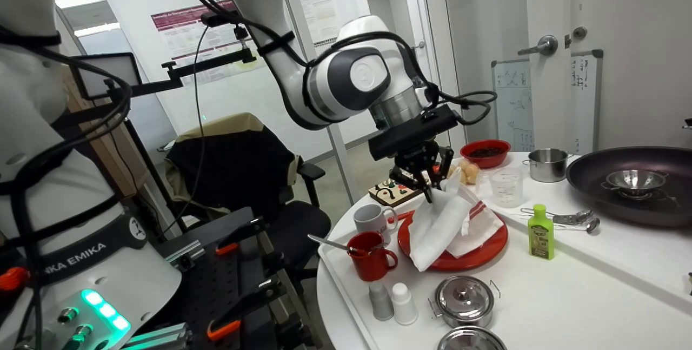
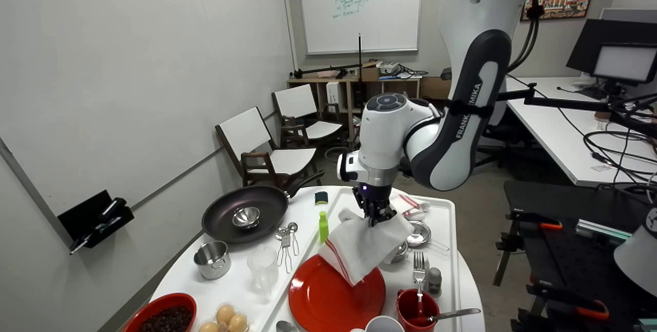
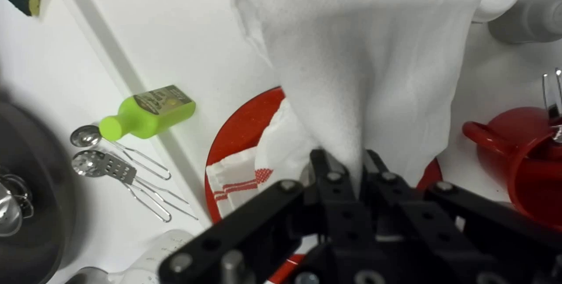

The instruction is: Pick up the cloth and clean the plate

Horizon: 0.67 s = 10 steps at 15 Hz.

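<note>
At lower centre of the wrist view, the tool (image 3: 346,162) pinches the cloth (image 3: 360,64), hanging over part of the plate (image 3: 237,132). Pickup appears complete; wiping presumably remains, though cloth-to-plate contact is uncertain.

White arm (image 1: 294,82), black gripper (image 3: 347,161), black cables (image 1: 265,31).
Just above the jaws sit a black block (image 1: 413,132) and a silver collar (image 1: 397,107); farther up, a dark joint cap (image 1: 343,82) frames a pale disc (image 1: 370,77), and white EMIKA lettering (image 2: 476,98) marks a dark panel (image 2: 487,40). Silver screw heads (image 3: 389,176) dot the fingers (image 3: 340,200). Well apart from the jaws, the base (image 1: 143,271) shows green lights (image 1: 106,310).
</note>
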Tool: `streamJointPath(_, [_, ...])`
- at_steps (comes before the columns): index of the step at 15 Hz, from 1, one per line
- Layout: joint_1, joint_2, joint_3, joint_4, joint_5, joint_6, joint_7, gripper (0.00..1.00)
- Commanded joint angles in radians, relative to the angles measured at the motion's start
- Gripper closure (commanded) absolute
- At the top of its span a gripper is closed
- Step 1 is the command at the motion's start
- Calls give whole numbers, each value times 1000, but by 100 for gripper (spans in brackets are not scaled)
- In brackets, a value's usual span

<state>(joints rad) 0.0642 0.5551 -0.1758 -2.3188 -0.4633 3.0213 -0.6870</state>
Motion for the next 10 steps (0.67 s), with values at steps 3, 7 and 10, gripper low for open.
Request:
streamJointPath(3, [-55, 140, 29, 136, -37, -31, -19, 97])
streamJointPath(7, [-86, 195, 31, 156, -78, 24, -67, 97])
streamJointPath(10, [-75, 219, 15, 157, -113, 81, -94, 97])
